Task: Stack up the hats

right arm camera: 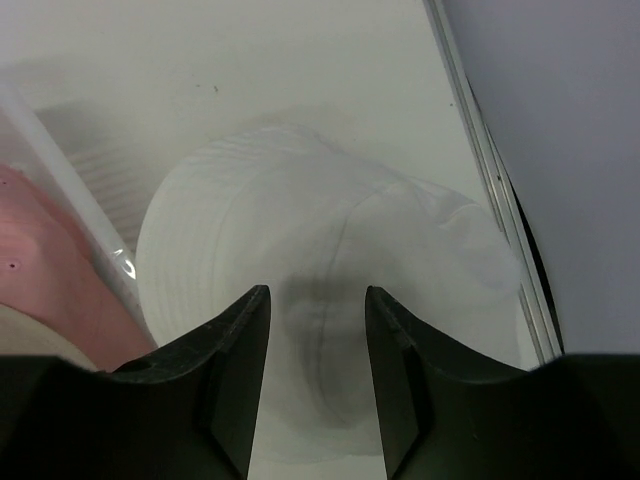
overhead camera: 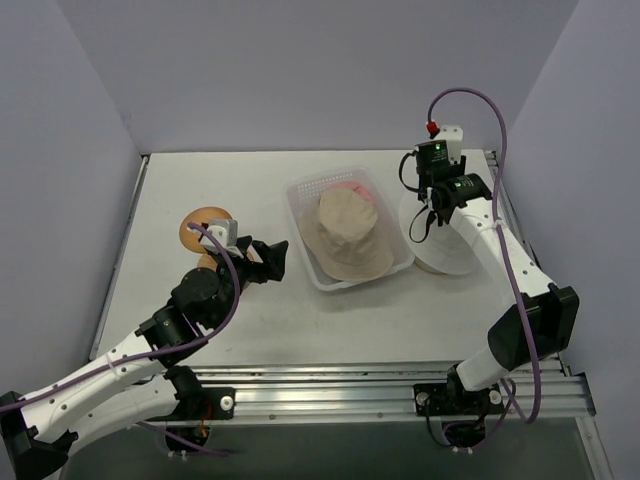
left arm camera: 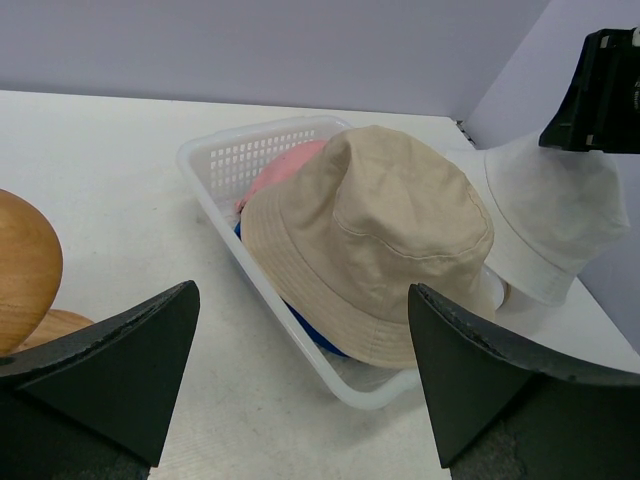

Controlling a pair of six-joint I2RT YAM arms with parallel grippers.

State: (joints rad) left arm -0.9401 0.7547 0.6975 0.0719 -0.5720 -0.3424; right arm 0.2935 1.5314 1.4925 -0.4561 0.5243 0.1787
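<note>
A clear basket (overhead camera: 303, 192) sits in the middle of the white desk (overhead camera: 190, 175). A beige hat (overhead camera: 345, 238) lies on top in the basket, with its round top up. A pink cap (overhead camera: 347, 187) peeks out from under it at the far side. A bit of a blue cap (left arm camera: 305, 322) shows under the beige hat at the near side.

A white hat (overhead camera: 447, 252) sits on a stand on the desk, just to the right of the basket. The right fingers (right arm camera: 232, 372) hang right over the top of this white hat. There is a gap between them, and nothing is in it. I cannot tell if they touch the hat.

The left fingers (left arm camera: 125, 365) are wide open and hold nothing. They are well above the desk, near the left side of the basket, and they point at it.

A smooth orange-brown dome (overhead camera: 198, 226) sits on the desk to the left, beside the left arm.
</note>
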